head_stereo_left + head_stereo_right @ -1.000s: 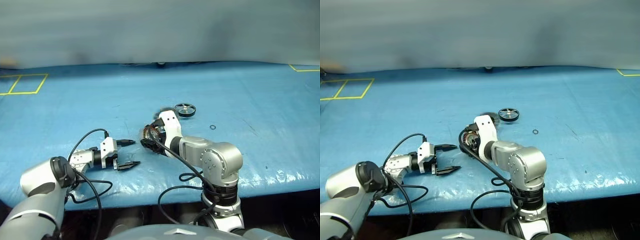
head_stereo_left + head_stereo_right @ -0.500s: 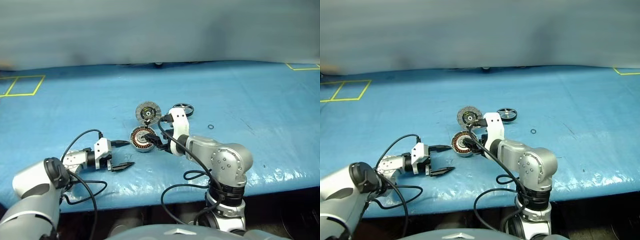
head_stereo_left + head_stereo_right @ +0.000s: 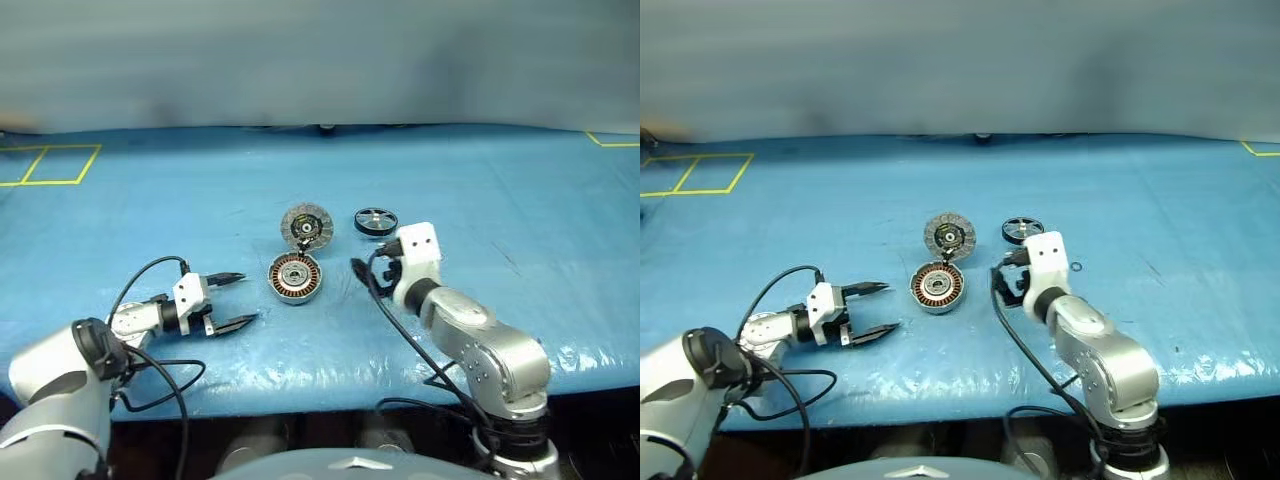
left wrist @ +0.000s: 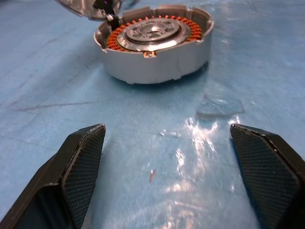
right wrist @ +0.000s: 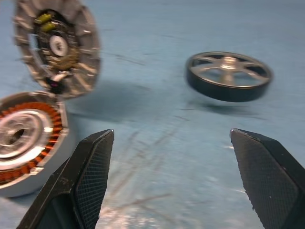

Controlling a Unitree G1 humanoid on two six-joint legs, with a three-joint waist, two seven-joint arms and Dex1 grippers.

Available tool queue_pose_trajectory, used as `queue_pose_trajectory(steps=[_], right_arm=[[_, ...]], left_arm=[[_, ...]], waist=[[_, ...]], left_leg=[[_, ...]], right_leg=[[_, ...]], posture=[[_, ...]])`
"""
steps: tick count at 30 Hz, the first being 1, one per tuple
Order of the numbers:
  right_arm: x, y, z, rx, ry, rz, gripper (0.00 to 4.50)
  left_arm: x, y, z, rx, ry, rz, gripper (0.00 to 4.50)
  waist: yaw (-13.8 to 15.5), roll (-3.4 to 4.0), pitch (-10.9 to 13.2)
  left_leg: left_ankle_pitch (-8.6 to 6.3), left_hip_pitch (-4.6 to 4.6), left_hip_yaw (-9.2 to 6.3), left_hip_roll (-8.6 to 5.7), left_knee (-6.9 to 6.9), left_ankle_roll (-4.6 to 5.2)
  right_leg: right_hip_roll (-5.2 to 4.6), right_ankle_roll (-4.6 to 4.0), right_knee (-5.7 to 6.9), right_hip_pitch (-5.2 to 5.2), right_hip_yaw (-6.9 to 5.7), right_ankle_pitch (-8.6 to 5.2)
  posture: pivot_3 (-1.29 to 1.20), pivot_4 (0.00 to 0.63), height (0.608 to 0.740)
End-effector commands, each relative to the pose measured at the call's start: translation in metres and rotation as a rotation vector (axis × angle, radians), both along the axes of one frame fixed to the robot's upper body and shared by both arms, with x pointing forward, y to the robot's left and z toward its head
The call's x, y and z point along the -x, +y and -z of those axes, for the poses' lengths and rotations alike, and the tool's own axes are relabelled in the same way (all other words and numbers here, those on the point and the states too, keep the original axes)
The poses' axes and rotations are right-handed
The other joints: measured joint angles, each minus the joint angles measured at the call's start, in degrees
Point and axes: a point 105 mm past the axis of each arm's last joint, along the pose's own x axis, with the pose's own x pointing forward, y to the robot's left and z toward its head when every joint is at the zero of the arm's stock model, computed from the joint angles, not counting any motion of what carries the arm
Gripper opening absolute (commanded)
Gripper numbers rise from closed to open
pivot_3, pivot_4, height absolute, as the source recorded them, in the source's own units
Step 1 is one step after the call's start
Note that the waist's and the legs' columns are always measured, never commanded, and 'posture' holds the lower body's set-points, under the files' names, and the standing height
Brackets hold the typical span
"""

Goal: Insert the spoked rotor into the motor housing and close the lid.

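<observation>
On blue mat: silver copper-wound motor housing (image 3: 295, 277) open, ribbed lid (image 3: 306, 225) up; black spoked rotor (image 3: 375, 220) probably untouched. Both grippers (image 3: 233, 299) (image 5: 171, 186) apart, empty.

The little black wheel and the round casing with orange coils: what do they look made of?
The spoked rotor looks like a bright metal hub and spokes in a matte black rim, perhaps coated metal. The motor housing looks like dull grey cast metal, its orange ring looking like copper wire windings.

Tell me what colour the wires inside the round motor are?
Copper-orange, in a ring inside the silver housing, round its silver hub. The left wrist view shows it best.
</observation>
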Motion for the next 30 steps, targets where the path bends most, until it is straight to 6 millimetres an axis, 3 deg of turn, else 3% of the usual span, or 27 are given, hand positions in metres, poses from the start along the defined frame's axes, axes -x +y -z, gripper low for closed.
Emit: queue_pose_trajectory(steps=[1, 11, 26, 30], right_arm=[[-0.003, -0.033, -0.002, 0.028, -0.100, 0.137, 4.07], [-0.011, -0.082, 0.026, -0.080, -0.056, 0.280, 4.07], [-0.038, -0.088, 0.060, 0.008, 0.001, 0.236, 4.07], [-0.040, -0.089, 0.066, 0.002, 0.031, 0.259, 2.79]], left_arm=[[-0.004, -0.004, -0.004, 0.069, 0.005, -0.040, 4.50], [-0.009, -0.004, -0.007, 0.132, 0.071, -0.021, 4.50], [-0.007, -0.028, -0.002, 0.152, 0.076, 0.022, 4.50], [-0.007, -0.029, -0.002, 0.147, 0.070, 0.025, 4.50]], waist=[[-0.04, -0.06, 0.04], [0.18, -0.10, 0.11], [0.18, -0.11, 0.12], [0.25, -0.11, 0.12]], left_leg=[[0.01, 0.00, -0.01, 0.01, -0.02, 0.02], [0.01, 0.29, -0.05, 0.05, -0.02, 0.15], [-0.05, 0.27, -0.05, 0.05, -0.08, 0.25], [-0.09, 0.28, -0.06, 0.05, -0.06, 0.18]], right_leg=[[0.00, -0.01, 0.00, 0.01, 0.00, 0.00], [0.06, 0.20, -0.20, 0.37, -0.06, -0.12], [0.03, -0.02, -0.33, 0.37, -0.01, 0.01], [0.03, -0.02, -0.33, 0.38, -0.01, 0.01]], posture=[[0.00, 0.150, 0.740], [0.00, 0.150, 0.740], [0.00, 0.150, 0.740], [0.00, 0.150, 0.740]])
